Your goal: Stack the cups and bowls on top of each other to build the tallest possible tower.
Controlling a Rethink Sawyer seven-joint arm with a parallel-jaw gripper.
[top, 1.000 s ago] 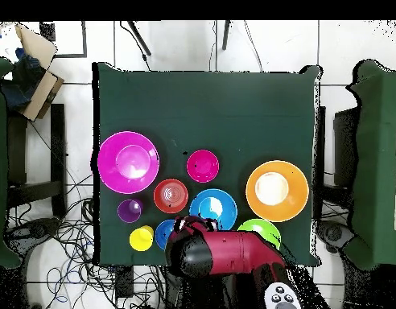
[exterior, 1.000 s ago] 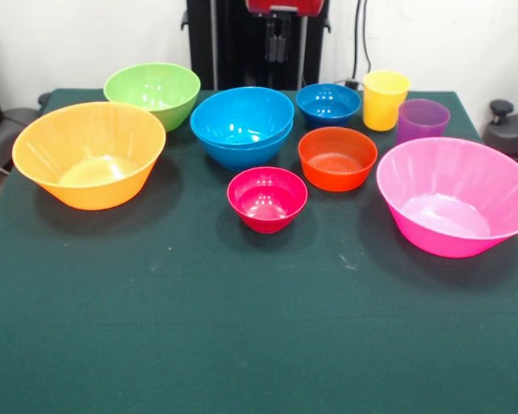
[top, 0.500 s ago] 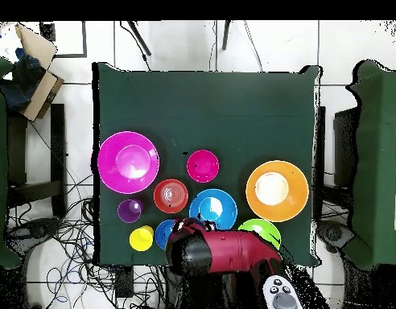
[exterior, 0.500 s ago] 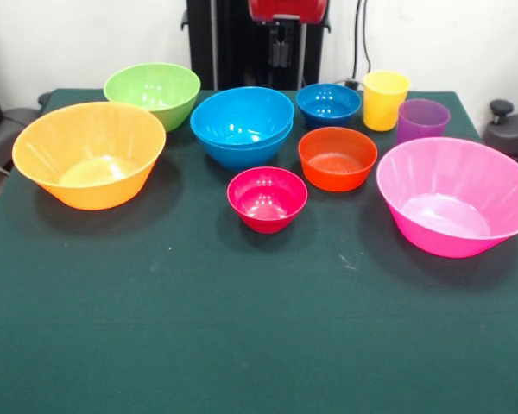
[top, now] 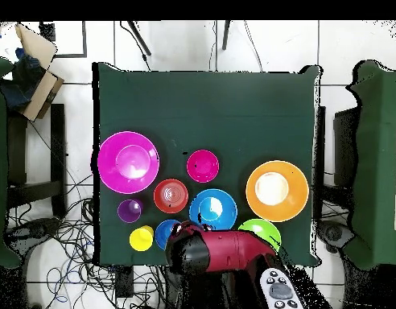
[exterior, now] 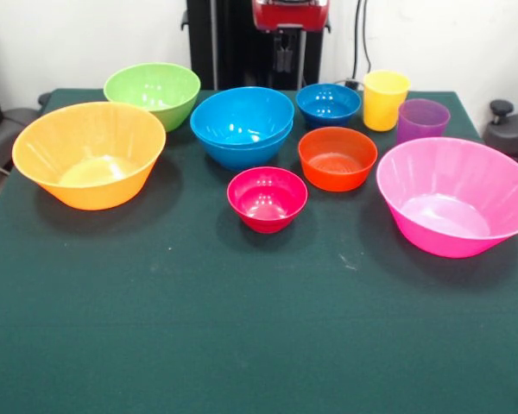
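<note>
- The gripper (exterior: 283,53) is hanging up high at the far edge of the table (exterior: 242,328), just under the red arm (top: 221,253). It is holding nothing. It is closed.
- Right below it and a bit toward the camera, two light blue bowls (exterior: 242,125) are sitting one inside the other. This looks like a good base for the tower.
- Just to one side of the gripper, the small dark blue bowl (exterior: 328,103) is sitting, and past it the yellow cup (exterior: 386,99) and the purple cup (exterior: 422,120) are standing close together.
- A little more toward the camera, the orange-red bowl (exterior: 337,158) and the crimson bowl (exterior: 267,198) are resting apart from each other.
- Far off to the sides, the big orange bowl (exterior: 89,153), the green bowl (exterior: 153,91) and the big pink bowl (exterior: 456,195) are waiting.
- No tower is standing yet, so I think the first pick is coming.
- To do it well, I think the gripper should come straight down on one rim, pinch the thin wall, and lift slowly.
- Wide bowls should go low and small ones and cups on top, or the pile may tip.
</note>
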